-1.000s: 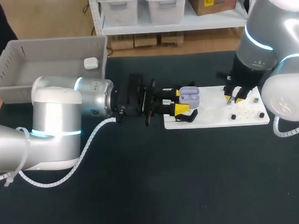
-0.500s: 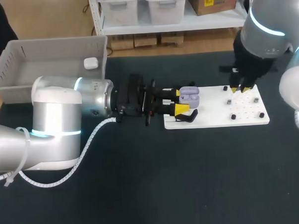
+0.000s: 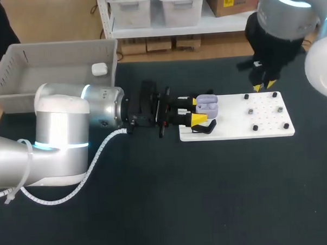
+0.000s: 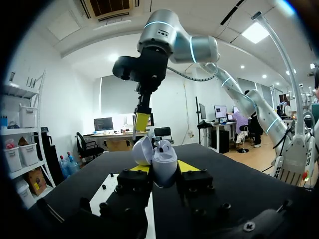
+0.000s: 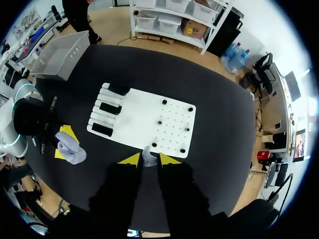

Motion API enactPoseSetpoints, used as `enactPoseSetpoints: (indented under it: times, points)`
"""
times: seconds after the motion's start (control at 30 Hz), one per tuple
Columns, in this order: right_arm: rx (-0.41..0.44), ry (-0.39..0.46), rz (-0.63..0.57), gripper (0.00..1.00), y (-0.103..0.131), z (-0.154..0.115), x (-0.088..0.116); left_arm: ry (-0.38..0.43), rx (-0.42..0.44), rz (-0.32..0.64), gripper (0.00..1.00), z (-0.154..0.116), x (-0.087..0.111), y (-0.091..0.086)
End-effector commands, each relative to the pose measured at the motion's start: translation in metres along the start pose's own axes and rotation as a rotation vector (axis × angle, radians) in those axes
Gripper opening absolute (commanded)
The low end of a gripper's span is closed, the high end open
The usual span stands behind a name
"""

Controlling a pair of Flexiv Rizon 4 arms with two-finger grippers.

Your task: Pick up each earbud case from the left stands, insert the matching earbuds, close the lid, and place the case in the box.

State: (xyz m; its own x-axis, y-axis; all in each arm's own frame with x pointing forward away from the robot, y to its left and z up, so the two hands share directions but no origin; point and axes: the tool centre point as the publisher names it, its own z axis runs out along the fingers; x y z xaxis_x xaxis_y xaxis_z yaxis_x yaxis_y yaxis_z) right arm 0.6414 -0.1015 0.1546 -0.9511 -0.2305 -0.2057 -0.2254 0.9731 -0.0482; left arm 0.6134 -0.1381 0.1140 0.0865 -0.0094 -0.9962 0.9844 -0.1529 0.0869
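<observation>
A lavender earbud case with its lid open lies sideways in my left gripper, which is shut on it at the left end of the white board. In the left wrist view the case sits between the yellow tips of the left gripper. My right gripper hangs above the board's far right edge. The right wrist view shows the right gripper shut on a small pale earbud, high over the board.
A grey box stands at the far left with a white case inside. Black stands line the board's left end. Several small dark pegs dot the board's right half.
My right gripper has risen from the board's peg area and moved toward the far edge with the earbud. The left arm and the case have stayed still.
</observation>
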Motion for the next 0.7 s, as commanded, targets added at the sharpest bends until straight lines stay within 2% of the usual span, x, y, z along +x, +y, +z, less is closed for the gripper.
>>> enactPoseSetpoints:
  times: [0.03,0.43,0.7]
  points:
    - [-0.001,0.003,0.000,0.00,0.000,0.001,-0.001,-0.001,-0.002,0.002,0.00,0.000,0.000,0.000]
    - [-0.001,0.003,0.000,0.00,0.000,0.001,-0.001,-0.001,-0.002,0.002,0.00,0.000,0.000,0.000]
    - [0.063,-0.041,-0.055,0.00,0.023,-0.047,-0.005,-0.001,-0.002,0.002,0.00,0.000,0.000,0.000]
